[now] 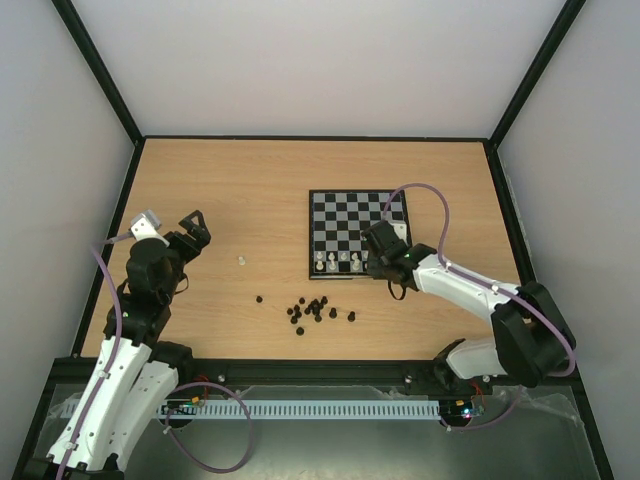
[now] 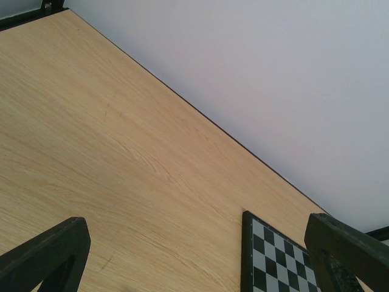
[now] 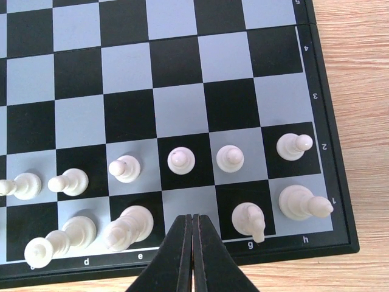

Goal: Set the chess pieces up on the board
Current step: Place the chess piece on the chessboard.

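The board (image 1: 345, 215) lies right of the table's middle. White chess pieces (image 1: 338, 262) stand in its two nearest rows. The right wrist view shows a row of pawns (image 3: 181, 160), and in front of it a rook (image 3: 301, 202), a knight (image 3: 249, 219) and two tall pieces (image 3: 129, 226). My right gripper (image 3: 192, 216) is shut with nothing in it, and its tip hangs over the bare grey square between the knight and the tall piece. One white piece (image 1: 241, 260) stands alone on the table. My left gripper (image 1: 195, 225) is open, raised at the far left, holding nothing.
Several black pieces (image 1: 312, 308) lie scattered on the wood in front of the board. In the left wrist view I see bare table (image 2: 121, 152), a corner of the board (image 2: 273, 255) and the white back wall (image 2: 273, 73). A black frame edges the table.
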`<state>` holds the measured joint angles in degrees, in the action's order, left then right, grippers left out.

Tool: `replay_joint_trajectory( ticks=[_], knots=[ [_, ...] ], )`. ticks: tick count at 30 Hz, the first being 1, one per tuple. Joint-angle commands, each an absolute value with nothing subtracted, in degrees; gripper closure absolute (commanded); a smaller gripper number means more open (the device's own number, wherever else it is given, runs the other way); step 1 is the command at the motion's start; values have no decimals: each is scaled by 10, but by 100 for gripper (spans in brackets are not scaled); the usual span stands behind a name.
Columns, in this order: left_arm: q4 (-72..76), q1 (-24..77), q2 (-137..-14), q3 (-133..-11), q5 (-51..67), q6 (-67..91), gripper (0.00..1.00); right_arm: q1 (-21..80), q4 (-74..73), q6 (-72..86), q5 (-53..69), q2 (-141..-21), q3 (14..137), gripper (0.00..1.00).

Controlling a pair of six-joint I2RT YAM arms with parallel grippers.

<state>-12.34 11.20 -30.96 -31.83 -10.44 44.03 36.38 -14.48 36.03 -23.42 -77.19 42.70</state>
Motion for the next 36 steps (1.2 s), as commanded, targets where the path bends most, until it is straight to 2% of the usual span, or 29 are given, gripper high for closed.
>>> replay_joint_trajectory(
  ticks=[1, 36],
  knots=[
    [-109, 108, -309, -313, -98, 435, 1, 358, -134, 351, -239, -782, 419, 99],
    [-111, 108, -305, -315, -98, 435, 0, 343, -98, 345, -250, -822, 431, 99]
  ],
)
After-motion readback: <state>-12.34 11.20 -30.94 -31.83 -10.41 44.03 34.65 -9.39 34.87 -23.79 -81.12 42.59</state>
